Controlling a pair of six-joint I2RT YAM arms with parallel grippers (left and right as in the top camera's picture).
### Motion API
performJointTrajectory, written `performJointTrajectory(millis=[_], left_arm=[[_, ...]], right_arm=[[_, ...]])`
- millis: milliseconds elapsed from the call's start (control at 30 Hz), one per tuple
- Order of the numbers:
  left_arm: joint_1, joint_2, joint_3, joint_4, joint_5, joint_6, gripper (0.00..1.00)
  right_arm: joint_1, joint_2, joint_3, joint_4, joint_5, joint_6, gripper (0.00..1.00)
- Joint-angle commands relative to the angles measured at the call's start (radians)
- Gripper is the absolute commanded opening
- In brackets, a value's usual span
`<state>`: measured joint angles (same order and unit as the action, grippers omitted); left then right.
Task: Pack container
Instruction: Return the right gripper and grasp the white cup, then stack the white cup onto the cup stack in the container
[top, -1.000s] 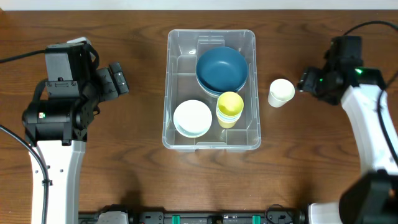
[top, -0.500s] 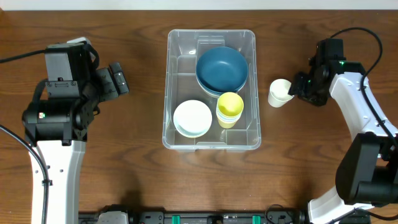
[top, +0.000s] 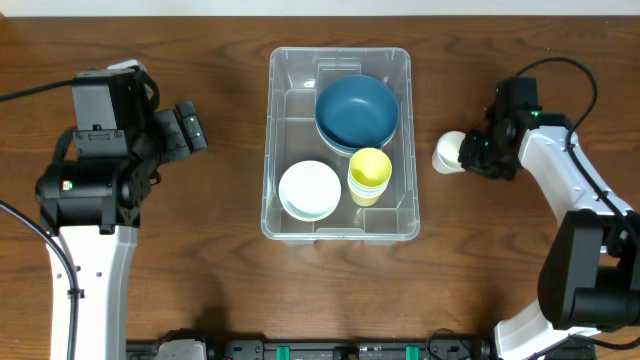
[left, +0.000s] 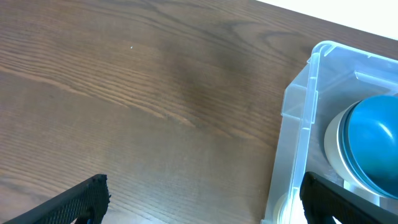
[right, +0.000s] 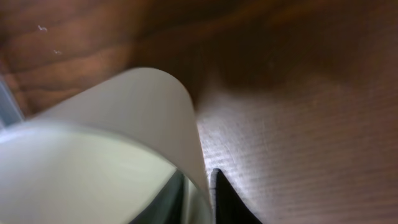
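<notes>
The container (top: 290, 120), a clear plastic bin, stands mid-table and holds a blue bowl (top: 357, 110), a white bowl (top: 309, 189) and a yellow cup (top: 370, 172). To its right a white cup (top: 448, 153) stands on the wood. My right gripper (top: 466, 152) pinches that cup's rim. In the right wrist view the white cup (right: 124, 124) fills the left, with the right gripper (right: 202, 193) showing one dark finger (right: 230, 202) outside the wall and the other inside. My left gripper (top: 190, 127) hovers open left of the bin. The left wrist view shows the left gripper (left: 202, 199) over bare wood beside the container (left: 297, 124).
Brown wooden table (top: 220, 280) all round the bin. The blue bowl (left: 373, 143) sits on a pale one at the bin's far end. Cables trail from both arms near the table's left and right edges.
The right arm has moved left up to the white cup and its jaws have closed onto the cup's rim. The left arm has stayed still.
</notes>
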<state>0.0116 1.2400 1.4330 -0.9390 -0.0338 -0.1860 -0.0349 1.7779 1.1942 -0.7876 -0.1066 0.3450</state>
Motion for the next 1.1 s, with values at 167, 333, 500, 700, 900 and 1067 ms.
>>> performJointTrajectory(millis=[167, 333, 500, 700, 900, 1067], left_arm=[[0.005, 0.002, 0.002, -0.003, -0.012, -0.002, 0.98], [0.005, 0.002, 0.002, -0.003, -0.012, -0.002, 0.98], [0.005, 0.002, 0.002, -0.003, -0.012, -0.002, 0.98], [0.005, 0.002, 0.002, -0.003, -0.012, -0.002, 0.98], [0.005, 0.002, 0.002, -0.003, -0.012, -0.002, 0.98], [0.005, 0.002, 0.002, -0.003, -0.012, -0.002, 0.98]], right_arm=[[0.032, -0.135, 0.061, -0.039, 0.004, 0.013, 0.01], [0.16, -0.325, 0.113, -0.053, 0.004, -0.031, 0.01], [0.378, -0.448, 0.117, -0.052, 0.005, -0.082, 0.01], [0.585, -0.412, 0.115, -0.112, 0.067, -0.079, 0.01], [0.624, -0.331, 0.115, -0.146, 0.178, -0.028, 0.01], [0.62, -0.322, 0.115, -0.113, 0.178, -0.033, 0.01]])
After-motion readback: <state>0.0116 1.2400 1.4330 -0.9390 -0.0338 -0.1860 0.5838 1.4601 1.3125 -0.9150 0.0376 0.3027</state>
